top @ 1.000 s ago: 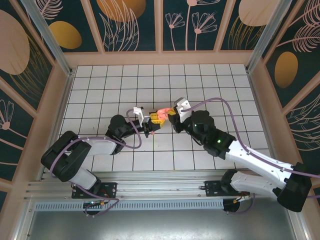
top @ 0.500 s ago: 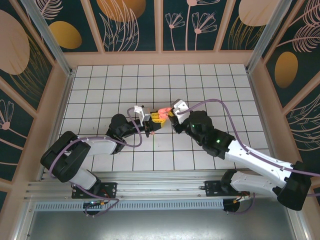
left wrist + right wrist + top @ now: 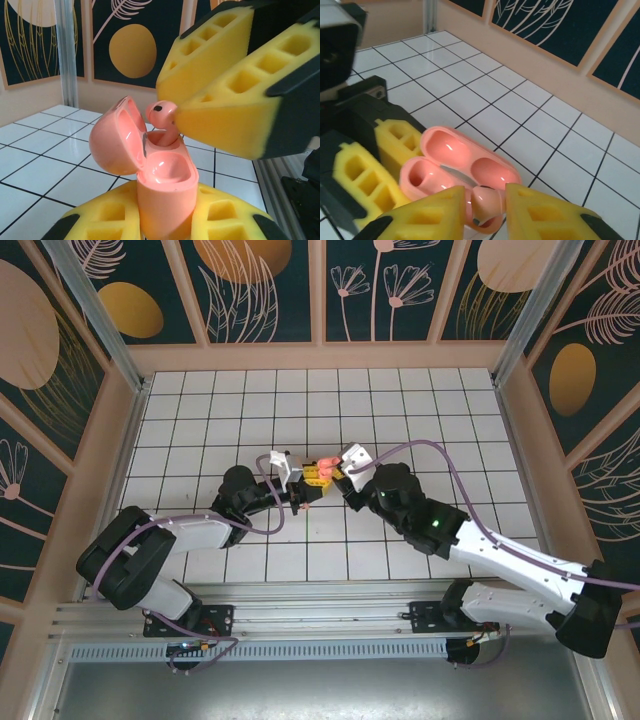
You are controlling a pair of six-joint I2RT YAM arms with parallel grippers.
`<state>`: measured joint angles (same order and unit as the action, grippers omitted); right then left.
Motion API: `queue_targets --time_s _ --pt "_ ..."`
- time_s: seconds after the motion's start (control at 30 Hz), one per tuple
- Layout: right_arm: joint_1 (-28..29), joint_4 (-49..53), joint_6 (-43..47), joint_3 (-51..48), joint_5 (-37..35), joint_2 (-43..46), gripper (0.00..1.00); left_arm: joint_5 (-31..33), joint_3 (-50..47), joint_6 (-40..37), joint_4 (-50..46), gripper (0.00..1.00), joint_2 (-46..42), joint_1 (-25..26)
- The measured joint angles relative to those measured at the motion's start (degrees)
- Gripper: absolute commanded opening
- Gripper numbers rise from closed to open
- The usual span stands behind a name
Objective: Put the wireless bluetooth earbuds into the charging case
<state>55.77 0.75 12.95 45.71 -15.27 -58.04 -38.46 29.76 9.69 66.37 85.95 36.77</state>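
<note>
A pink charging case [image 3: 165,192] stands upright with its lid [image 3: 117,142] swung open, and my left gripper [image 3: 165,222] is shut on its body, the yellow pads [image 3: 95,220] pressing both sides. A pinkish earbud [image 3: 161,112] sits with its stem down in the far socket. My right gripper [image 3: 487,210] straddles that earbud [image 3: 487,202], its fingers a little apart with a thin gap beside the bud. The near socket [image 3: 167,170] holds nothing. From above, the case [image 3: 324,463] is between the left gripper [image 3: 310,480] and the right gripper [image 3: 338,473] at mid-table.
White tiled floor [image 3: 420,410] stretches all round the two arms. Wooden walls with dark patterned panels [image 3: 260,290] enclose the back and sides. A metal rail [image 3: 300,620] runs along the near edge by the arm bases.
The right gripper has shifted slightly left toward the case and its fingers have parted a little around the earbud. The left gripper keeps hold of the case, barely moved.
</note>
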Motion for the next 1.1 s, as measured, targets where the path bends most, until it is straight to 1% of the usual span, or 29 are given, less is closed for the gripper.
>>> queue_targets --time_s 0.17,0.3,0.4,0.57,0.67,0.83,0.93,1.1 --pt "0.22 0.00 -1.62 0.00 3.63 1.60 0.43 0.35 0.37 -0.33 -0.17 0.00 0.00 0.00" --pt "-0.13 -0.02 -3.02 0.00 6.21 2.38 0.49 0.46 0.55 -0.63 -0.24 0.00 0.00 0.00" --pt "-1.53 -0.02 -4.35 0.00 8.39 2.93 0.52 0.50 0.59 -0.70 -0.46 0.00 -0.04 0.00" --pt "-5.51 0.00 -7.17 0.15 13.49 3.80 0.55 0.63 0.59 -1.14 -0.66 0.00 -0.04 0.00" --pt "-8.81 0.00 -9.20 0.55 17.88 4.46 0.56 0.66 0.59 -1.33 -0.66 0.00 -0.09 0.00" --pt "-15.93 -0.13 -13.79 1.11 27.12 5.79 0.56 0.61 0.59 -1.55 -0.63 0.00 -0.11 0.00" --pt "-18.78 -0.26 -16.24 1.20 32.24 5.84 0.55 0.59 0.59 -1.55 -0.63 0.00 -0.11 0.00" --pt "-21.68 0.37 -19.12 2.25 38.45 4.83 0.46 0.59 0.59 -2.19 -0.92 0.00 -0.11 0.00"
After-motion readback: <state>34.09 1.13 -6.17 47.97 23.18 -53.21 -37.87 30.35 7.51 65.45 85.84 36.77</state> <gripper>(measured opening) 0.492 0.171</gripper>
